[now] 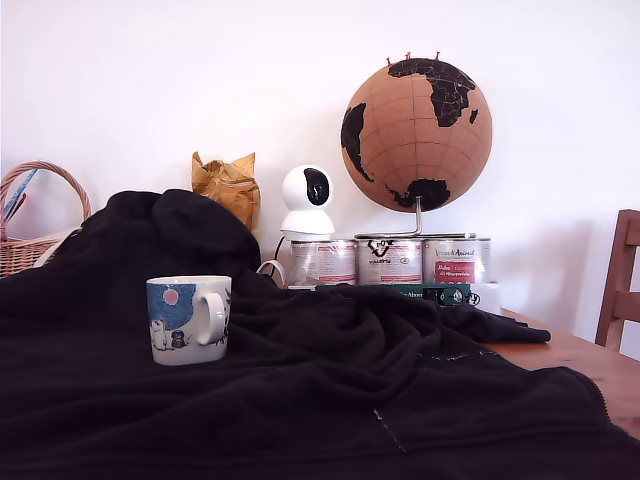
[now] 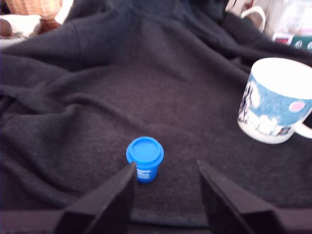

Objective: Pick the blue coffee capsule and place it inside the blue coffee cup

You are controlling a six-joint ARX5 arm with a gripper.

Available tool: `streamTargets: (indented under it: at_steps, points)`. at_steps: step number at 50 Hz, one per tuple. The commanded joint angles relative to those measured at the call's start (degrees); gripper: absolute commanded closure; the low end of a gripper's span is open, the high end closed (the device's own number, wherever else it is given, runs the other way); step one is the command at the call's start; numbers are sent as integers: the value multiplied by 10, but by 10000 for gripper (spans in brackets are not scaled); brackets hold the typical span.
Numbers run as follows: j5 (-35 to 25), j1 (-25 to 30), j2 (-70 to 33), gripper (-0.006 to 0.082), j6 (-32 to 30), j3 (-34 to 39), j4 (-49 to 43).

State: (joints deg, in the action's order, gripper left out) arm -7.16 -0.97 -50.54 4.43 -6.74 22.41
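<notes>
The blue coffee capsule (image 2: pixel 145 157) stands upright on the black blanket (image 2: pixel 146 87). It sits just ahead of my gripper (image 2: pixel 165 165), close to one of the two dark fingers (image 2: pixel 109 200). The jaws are open with nothing between them. The blue coffee cup (image 2: pixel 273 102), a white mug with a blue picture and a pink circle, stands upright on the blanket some way from the capsule. The exterior view shows the cup (image 1: pixel 188 318) at the exterior view's left. Neither the capsule nor my gripper shows in that view.
Behind the blanket (image 1: pixel 330 400) stand three silver tin cans (image 1: pixel 389 260), a white camera (image 1: pixel 307 200), a cork globe (image 1: pixel 416 135) and a wicker basket (image 1: pixel 30 215). A wooden chair (image 1: pixel 622 285) is at the exterior view's right, with bare table (image 1: pixel 590 360) beside it.
</notes>
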Motion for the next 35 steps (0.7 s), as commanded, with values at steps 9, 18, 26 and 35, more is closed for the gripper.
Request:
streamTargets:
  at_steps: [9,18,26,35]
  points:
    - [15,-2,-122,67,-34,9,102]
    - [17,-2,-209,67,-34,9,186]
    - [22,-2,-285,67,-34,2,247]
    - [31,-2,-363,67,-45,-25,289]
